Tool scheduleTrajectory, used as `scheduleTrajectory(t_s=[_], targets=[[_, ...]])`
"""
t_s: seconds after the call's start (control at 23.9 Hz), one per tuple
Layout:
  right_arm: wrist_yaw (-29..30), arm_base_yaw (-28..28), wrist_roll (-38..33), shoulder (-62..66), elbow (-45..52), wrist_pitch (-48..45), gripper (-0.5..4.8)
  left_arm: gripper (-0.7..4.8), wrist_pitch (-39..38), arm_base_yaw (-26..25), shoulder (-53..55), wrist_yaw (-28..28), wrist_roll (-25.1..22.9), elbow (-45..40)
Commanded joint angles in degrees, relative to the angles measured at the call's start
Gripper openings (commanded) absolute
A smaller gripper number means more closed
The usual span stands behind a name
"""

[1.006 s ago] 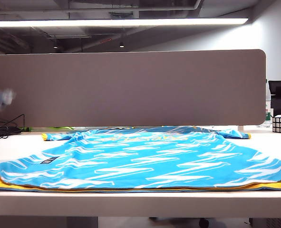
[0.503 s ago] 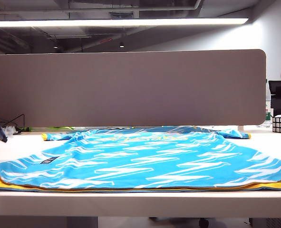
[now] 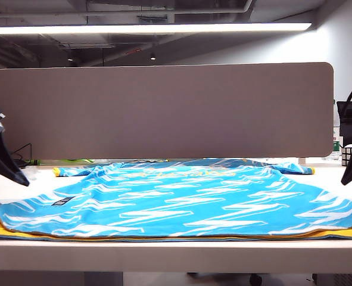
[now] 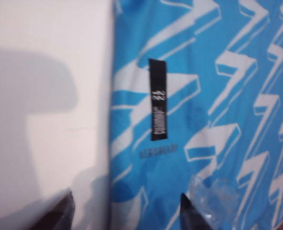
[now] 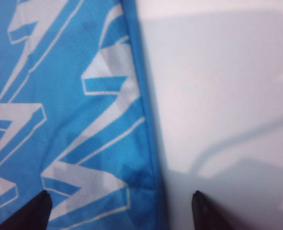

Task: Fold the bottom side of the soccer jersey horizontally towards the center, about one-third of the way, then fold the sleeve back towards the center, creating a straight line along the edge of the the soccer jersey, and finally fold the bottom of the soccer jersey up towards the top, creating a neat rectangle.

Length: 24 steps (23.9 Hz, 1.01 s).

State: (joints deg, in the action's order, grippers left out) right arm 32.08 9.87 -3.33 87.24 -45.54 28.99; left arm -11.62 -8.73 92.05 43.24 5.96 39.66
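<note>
Grippers [image 4: 124, 211] [image 5: 119, 211] agape over glossy zigzag jersey [image 3: 176, 202]

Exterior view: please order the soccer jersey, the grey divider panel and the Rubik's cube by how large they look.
1. Grey divider panel and soccer jersey: both span nearly the whole picture; the jersey lies flat and nearer, so I cannot rank them.
2. Rubik's cube: far smaller, partly hidden behind the right hand.

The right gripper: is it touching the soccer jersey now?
Apart. In the right wrist view the open right gripper hangs above the soccer jersey, its fingertips astride the jersey's side edge, holding nothing.
</note>
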Motion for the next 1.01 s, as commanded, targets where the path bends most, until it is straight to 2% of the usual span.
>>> scheduleTrajectory(t_s=[0.04,0.38,0.5,0.67,0.71,0.75,0.88,0.92,1.01], targets=[[1.31,-0.2,0.13,1.75,0.39,2.36,4.02,2.92,-7.93,1.27,2.32,-4.76,-3.08,-1.36],[2.64,-2.36,-0.02,2.23,4.33,3.34,4.01,2.92,-11.32,5.33,2.29,-8.11,-4.5,-1.36],[2.64,-4.39,-0.09,2.27,6.19,2.43,4.0,2.91,-11.89,9.66,2.29,-8.76,-4.46,-1.36],[2.62,-5.92,-0.94,2.27,6.21,1.81,3.98,2.81,-10.93,12.61,2.29,-9.7,-4.37,-1.36],[2.62,-6.29,-1.01,2.27,6.21,1.44,3.5,2.55,-10.29,13.88,2.29,-9.64,-3.82,-1.36],[2.6,-6.86,-1.16,2.27,6.21,1.07,2.63,1.79,-9.7,14.43,2.29,-9.57,-3.74,-1.36],[2.64,-7.63,-1.36,2.27,6.21,0.46,0.95,0.1,-8.46,14.43,2.29,-9.57,-3.8,-1.33],[2.8,-7.63,-1.36,2.27,6.21,0.0,0.51,-0.06,-7.93,14.43,2.29,-9.53,-3.78,-1.33],[2.91,-7.63,-1.36,1.99,6.19,-0.44,0.07,-0.06,-7.34,14.38,2.25,-9.38,-3.82,-1.31]])
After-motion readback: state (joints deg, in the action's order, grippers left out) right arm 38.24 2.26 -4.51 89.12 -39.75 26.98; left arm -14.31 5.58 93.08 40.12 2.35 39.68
